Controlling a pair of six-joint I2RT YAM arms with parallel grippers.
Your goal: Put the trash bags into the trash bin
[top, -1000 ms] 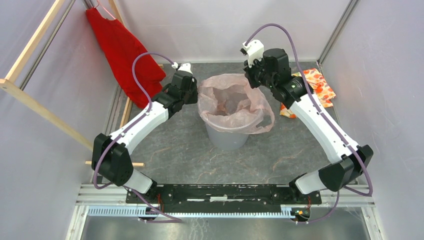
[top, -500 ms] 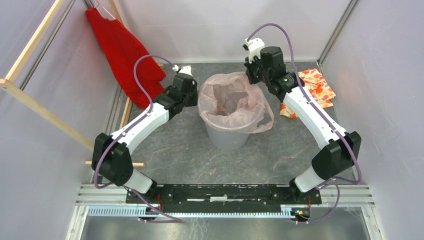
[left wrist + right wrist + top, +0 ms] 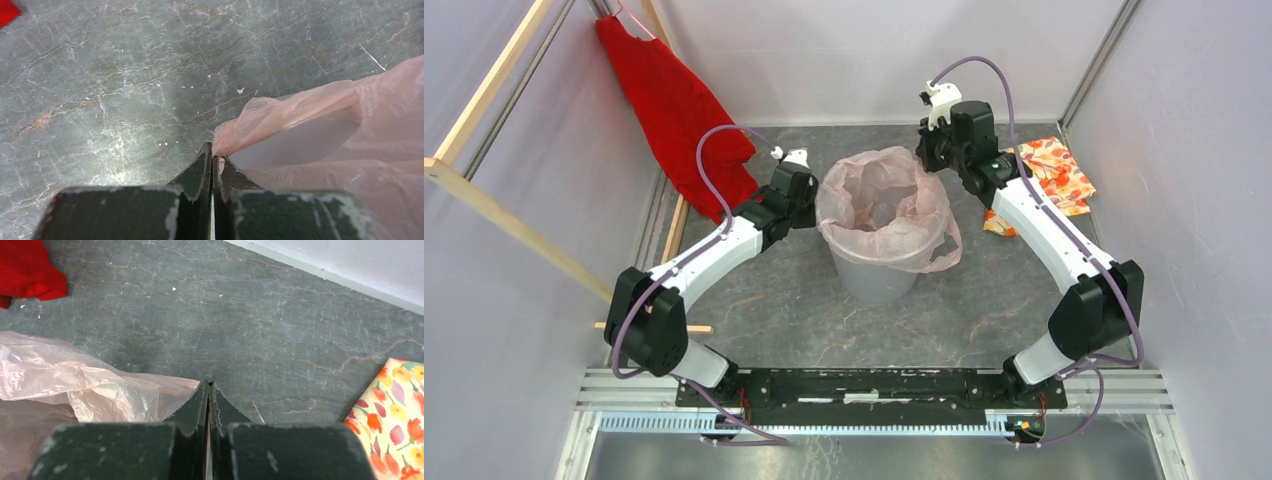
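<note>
1. Thin, crinkly pale pink plastic bag [image 3: 884, 205] draped in and over round light grey plastic bin [image 3: 879, 282], mid grey marbled surface [image 3: 794, 310].
2. Left end effector [image 3: 212, 151] closed tight, pinching bag's left rim fold at fingertips [image 3: 203, 164].
3. Right end effector [image 3: 209, 385] closed tight at bag's far-right rim; plastic against one finger [image 3: 192, 412], grip unclear.

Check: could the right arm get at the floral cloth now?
Probably yes: the floral cloth lies uncovered beside that arm, but the right gripper looks shut on the trash bag and must release first.
</note>
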